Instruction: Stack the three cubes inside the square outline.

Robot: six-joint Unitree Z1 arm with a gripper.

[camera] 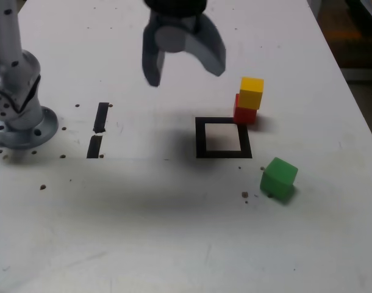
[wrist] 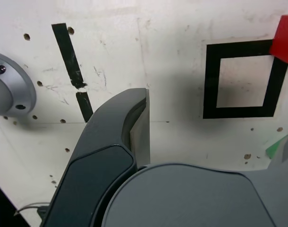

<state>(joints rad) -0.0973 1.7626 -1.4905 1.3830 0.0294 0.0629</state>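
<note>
Above the worktop [camera: 174,244] I am holding the gripper [camera: 185,68] wide open and empty, hovering near the square outline [camera: 223,137].

A white table [camera: 174,244] fills nearly the whole exterior view, its top scuffed and dotted with small dark holes and specks. Two short black strips [camera: 99,129] lie end to end on it, toward the exterior view's left. A soft grey shadow spreads across the tabletop just beside the square outline. Past the table's far right edge in the exterior view, a strip of dim brownish floor [camera: 357,55] shows.
</note>
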